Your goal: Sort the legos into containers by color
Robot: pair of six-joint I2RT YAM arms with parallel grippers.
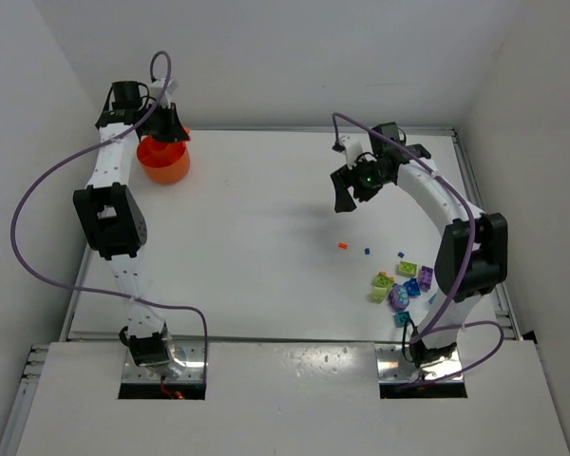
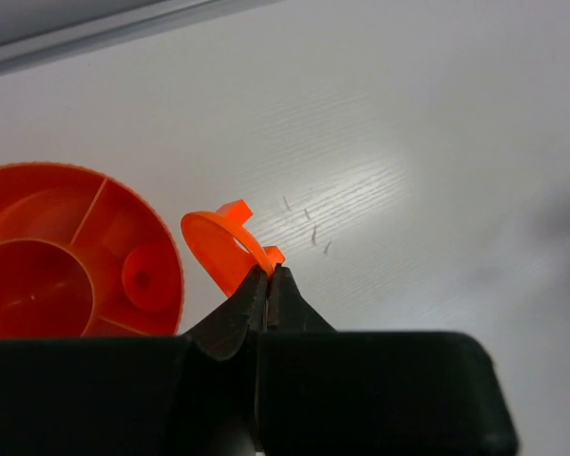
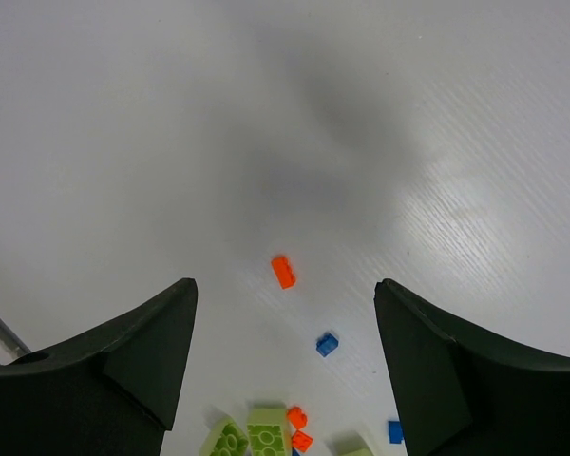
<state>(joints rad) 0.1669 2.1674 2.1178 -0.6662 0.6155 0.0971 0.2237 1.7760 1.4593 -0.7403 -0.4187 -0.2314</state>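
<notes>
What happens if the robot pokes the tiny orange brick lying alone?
The orange brick looks blocky and flat-lying, so it would probably slide, not roll. The white table looks smooth, so it may skid easily. It seems tiny beside the open right tool, so likely very light.

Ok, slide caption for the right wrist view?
Right gripper, jaws open, hovers over a small orange brick and a blue brick, lime green bricks at the bottom edge.
</notes>
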